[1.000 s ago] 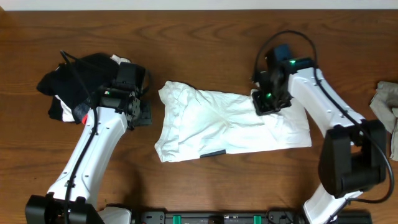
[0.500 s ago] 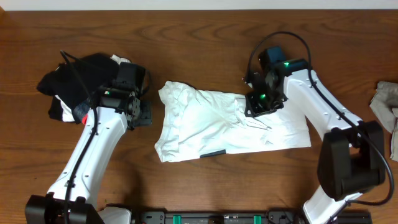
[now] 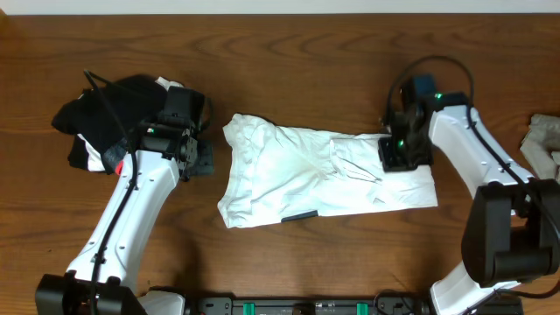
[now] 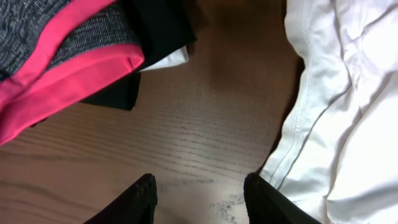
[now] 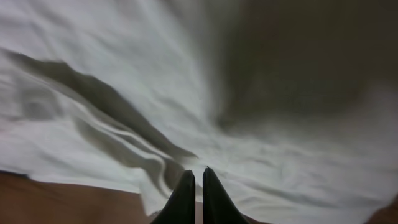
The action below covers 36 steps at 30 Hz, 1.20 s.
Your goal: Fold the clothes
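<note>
- The white garment [image 3: 306, 179] lies flat and creased on the table [image 3: 306, 70], long side running left to right. It is already folded into a long strip, with layers lying on each other, so I judge the folding of this piece to be under way.
- The right gripper [image 3: 398, 155] sits over the garment's upper right part, just inside its top edge.
- In the right wrist view its two fingers [image 5: 185, 190] are pressed almost together, low over a ridge of white fabric. That view is blurred, so I cannot tell whether a pinch of cloth is caught between them.
- The left gripper [image 4: 202, 199] hangs over bare wood just left of the garment, its fingers part open with nothing between them. The garment's thick hem runs just beside its one finger.
- Further left of the garment is a pile of dark clothes [image 3: 101, 122], with a pink-edged grey piece [image 4: 56, 56] showing on it in the left wrist view. Well off to the garment's right, at the table edge, lies a grey cloth [image 3: 544, 144].
- The step in hand looks like smoothing or taking hold of the garment's right side, ahead of the next fold.
- Next, the right arm needs a sure hold on the garment's right edge, and the open left claw needs to close on the hem beside it. Both holds should sit at matching points so the cloth can be carried over evenly.
</note>
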{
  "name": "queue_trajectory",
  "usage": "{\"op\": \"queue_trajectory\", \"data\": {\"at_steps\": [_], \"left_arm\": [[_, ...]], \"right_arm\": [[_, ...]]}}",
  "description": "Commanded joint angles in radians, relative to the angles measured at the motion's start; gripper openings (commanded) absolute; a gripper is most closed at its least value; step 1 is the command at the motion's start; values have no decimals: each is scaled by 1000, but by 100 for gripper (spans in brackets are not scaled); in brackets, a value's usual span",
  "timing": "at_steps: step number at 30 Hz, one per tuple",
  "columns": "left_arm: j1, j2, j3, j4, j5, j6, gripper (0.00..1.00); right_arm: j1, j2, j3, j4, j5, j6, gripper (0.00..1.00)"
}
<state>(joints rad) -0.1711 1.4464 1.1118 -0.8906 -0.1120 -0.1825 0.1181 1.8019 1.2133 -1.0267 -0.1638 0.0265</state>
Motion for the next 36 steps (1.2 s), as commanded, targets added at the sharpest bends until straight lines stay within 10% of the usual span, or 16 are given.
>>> {"op": "queue_trajectory", "data": {"at_steps": [1, 10, 23, 28, 36], "left_arm": [[5, -12, 13, 3, -11, 7, 48], [5, -12, 13, 3, -11, 7, 48], [5, -11, 9, -9, 52, 6, 49], [4, 10, -64, 47, 294, 6, 54], [5, 121, -166, 275, 385, 6, 68]], "right_arm": [[18, 13, -82, 41, 3, 61, 3], [167, 9, -168, 210, -466, -35, 2], [109, -167, -95, 266, -323, -29, 2], [-27, -262, -88, 270, -217, 63, 33], [-194, -285, -88, 232, -238, 71, 40]]}}
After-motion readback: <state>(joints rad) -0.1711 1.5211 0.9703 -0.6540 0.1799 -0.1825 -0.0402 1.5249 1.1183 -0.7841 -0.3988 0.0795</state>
